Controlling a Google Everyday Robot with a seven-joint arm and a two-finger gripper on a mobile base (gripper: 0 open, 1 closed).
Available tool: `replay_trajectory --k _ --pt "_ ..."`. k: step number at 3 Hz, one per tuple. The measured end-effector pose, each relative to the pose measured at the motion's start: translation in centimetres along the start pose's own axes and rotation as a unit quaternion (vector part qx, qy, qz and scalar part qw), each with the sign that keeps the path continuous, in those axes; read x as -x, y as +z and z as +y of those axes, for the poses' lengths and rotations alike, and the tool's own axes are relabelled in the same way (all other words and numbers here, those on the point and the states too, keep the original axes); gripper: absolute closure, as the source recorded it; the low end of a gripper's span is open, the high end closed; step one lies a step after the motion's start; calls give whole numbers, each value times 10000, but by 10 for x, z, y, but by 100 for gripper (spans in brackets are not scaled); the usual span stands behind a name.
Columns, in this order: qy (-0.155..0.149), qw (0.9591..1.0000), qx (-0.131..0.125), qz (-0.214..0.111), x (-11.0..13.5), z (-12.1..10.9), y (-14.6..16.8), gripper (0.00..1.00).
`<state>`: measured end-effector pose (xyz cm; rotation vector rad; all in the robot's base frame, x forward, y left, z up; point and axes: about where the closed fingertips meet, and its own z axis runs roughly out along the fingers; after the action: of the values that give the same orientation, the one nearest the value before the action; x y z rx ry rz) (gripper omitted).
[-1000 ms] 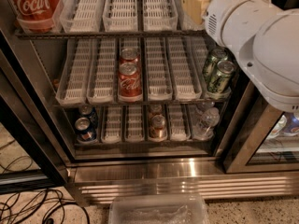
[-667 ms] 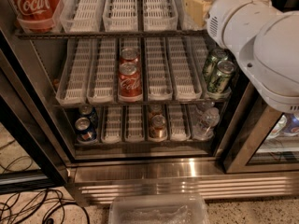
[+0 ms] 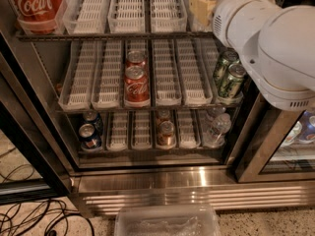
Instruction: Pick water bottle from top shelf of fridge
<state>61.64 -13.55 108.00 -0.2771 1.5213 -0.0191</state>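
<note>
The fridge (image 3: 197, 186) stands open in front of me, with wire racks and white slotted lane trays. On the uppermost rack in view (image 3: 128, 35), a pale clear container (image 3: 203, 8) stands at the right end. It is cut off by the frame top and partly behind my arm, and I cannot tell whether it is the water bottle. A red Coca-Cola can (image 3: 34, 6) stands at the left end. My gripper is mostly out of view. Only the white arm housing (image 3: 270, 38) and a pale yellow finger show, at the upper right in front of the racks.
The middle rack holds two red cola cans (image 3: 136, 82) and green cans (image 3: 229, 77). The lowest rack holds blue cans (image 3: 91, 132), two copper cans (image 3: 166, 132) and small clear bottles (image 3: 216, 127). A clear plastic tub (image 3: 167, 222) and cables (image 3: 29, 218) lie on the floor. The dark door frame (image 3: 29, 146) is at the left.
</note>
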Motion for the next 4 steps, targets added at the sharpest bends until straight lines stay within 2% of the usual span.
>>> replay_trajectory --k 1,2,3,4 --pt "35 10000 43 -4 1 5 6 51" --pt "103 9999 58 57 -3 6 9 69" --pt "184 9997 97 142 -8 6 10 93" --pt "184 9997 97 143 -8 6 10 100"
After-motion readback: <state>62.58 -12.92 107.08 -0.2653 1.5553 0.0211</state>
